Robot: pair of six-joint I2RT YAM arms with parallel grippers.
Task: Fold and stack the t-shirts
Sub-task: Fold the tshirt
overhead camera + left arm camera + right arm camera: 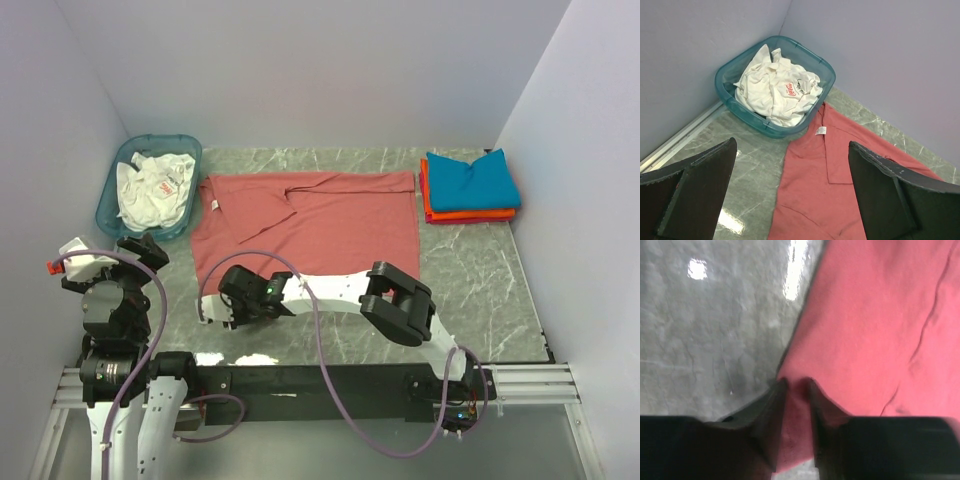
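The dusty-red t-shirt [320, 215] lies spread flat on the marble table, its white neck label [212, 205] at the left end. My right gripper [222, 303] reaches across to the shirt's near left corner. In the right wrist view the right gripper [797, 382] is closed on the hem of the red t-shirt [875, 315], with cloth bunched between the fingers. My left gripper [792, 143] hovers wide open and empty near the left wall, to the left of the red shirt. A folded teal-blue t-shirt [472, 180] rests on a folded orange one [470, 212] at the back right.
A translucent teal basket [110, 195] holding crumpled white cloth [150, 190] stands in the back left corner, touching the red shirt's collar end. The same basket [825, 65] shows in the left wrist view. Walls close in the left, back and right sides.
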